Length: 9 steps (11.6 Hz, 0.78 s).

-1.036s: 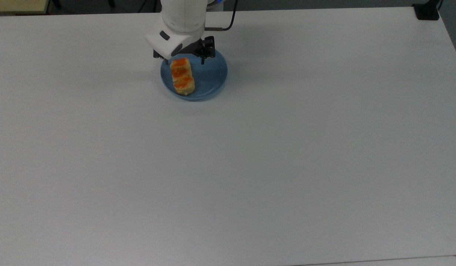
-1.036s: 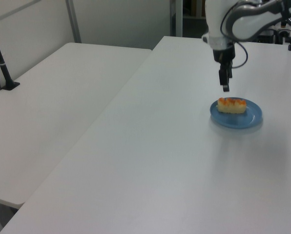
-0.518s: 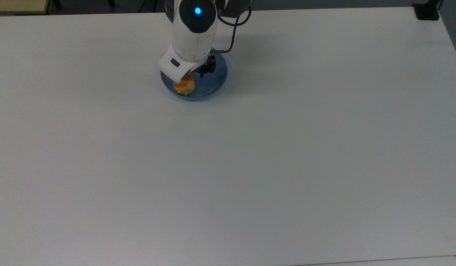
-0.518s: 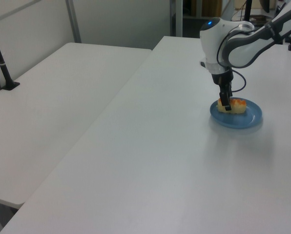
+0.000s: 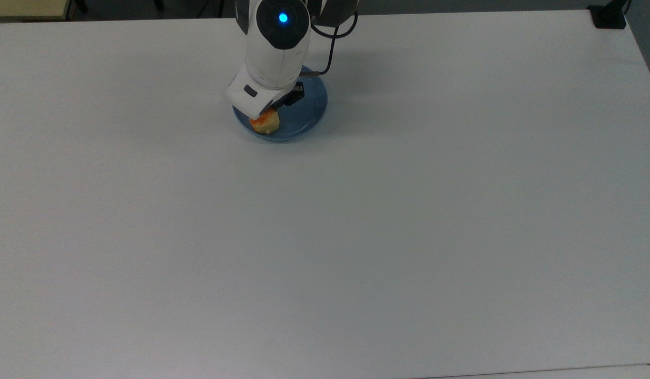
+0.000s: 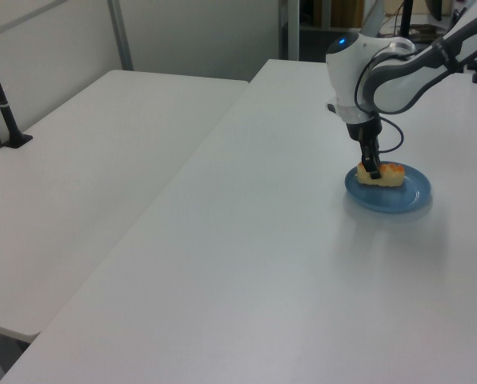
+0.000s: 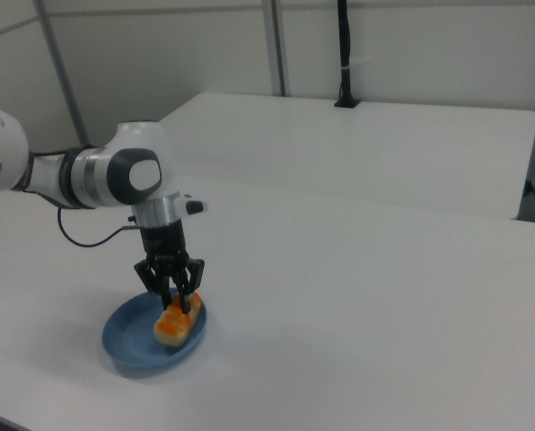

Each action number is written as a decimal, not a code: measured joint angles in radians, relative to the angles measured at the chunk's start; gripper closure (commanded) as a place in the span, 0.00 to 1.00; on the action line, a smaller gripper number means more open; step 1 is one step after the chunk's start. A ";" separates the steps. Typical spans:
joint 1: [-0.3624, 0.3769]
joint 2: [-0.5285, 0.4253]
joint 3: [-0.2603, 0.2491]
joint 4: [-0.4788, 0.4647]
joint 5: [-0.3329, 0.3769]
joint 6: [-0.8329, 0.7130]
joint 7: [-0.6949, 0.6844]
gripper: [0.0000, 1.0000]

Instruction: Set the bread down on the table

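Since a second before, the arm had dropped from above the plate's far rim onto the bread (image 7: 179, 321), and the blue plate (image 5: 309, 113) had slid slightly toward 3 o'clock in the top view. The bread lay on the plate's 9 o'clock half in the top view — not on the table (image 5: 356, 237). The gripper (image 7: 175, 301) straddled the loaf's far end, fingers (image 7: 196, 276) narrowed against its sides — gripping it, by the right view.
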 measured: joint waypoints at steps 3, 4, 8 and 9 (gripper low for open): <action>-0.027 -0.045 -0.063 0.148 0.045 -0.111 -0.107 0.62; -0.049 -0.051 -0.094 0.219 0.079 -0.122 -0.135 0.61; -0.142 0.083 -0.119 0.369 0.094 -0.039 -0.151 0.60; -0.154 0.149 -0.119 0.399 0.094 -0.005 -0.151 0.60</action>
